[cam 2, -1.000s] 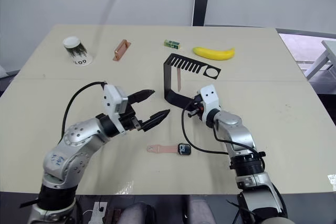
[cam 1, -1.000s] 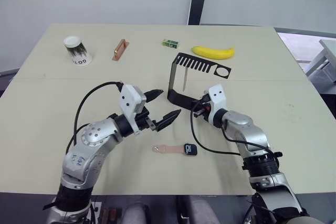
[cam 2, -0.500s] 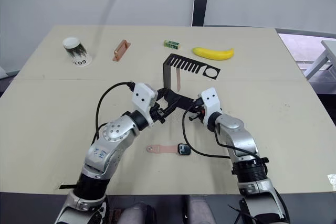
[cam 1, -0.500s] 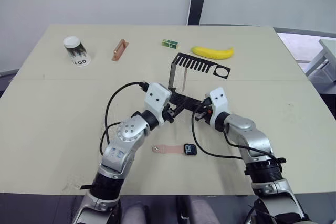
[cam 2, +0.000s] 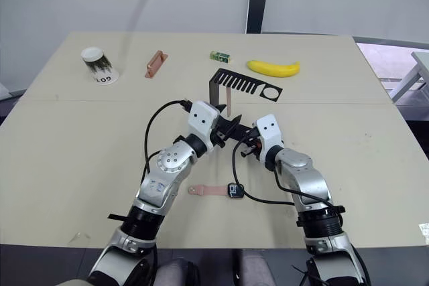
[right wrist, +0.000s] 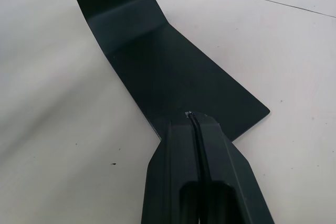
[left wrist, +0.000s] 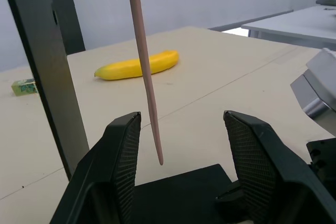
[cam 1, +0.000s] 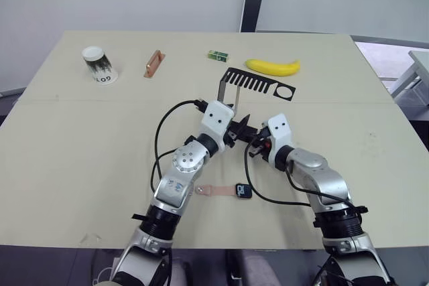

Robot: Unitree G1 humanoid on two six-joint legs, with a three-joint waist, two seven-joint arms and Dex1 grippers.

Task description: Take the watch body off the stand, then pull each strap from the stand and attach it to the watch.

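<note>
left wrist view: the left end effector (left wrist: 181,166) is spread wide, its fingers on either side of the strap (left wrist: 144,61) that hangs from the stand (cam 1: 231,108), touching nothing. right wrist view: the right end effector (right wrist: 193,118) is pressed closed with its tip on the stand's flat foot. on the tabletop (cam 1: 80,138), the watch body (cam 1: 243,191) lies nearer the robot, joined to the other strap (cam 1: 213,191).

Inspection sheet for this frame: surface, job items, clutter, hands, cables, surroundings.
Surface: beige table.
Job's things: black bent-metal stand upright; one pinkish strap hangs from its top; small black watch body lies flat with the other pinkish strap at its side.
Clutter: yellow banana, white paper cup, copper-brown block, small green box.
Hands: left hand open around the hanging strap; right hand shut on the stand's foot.
Cables: black wrist cables.
Surroundings: grey wall.
</note>
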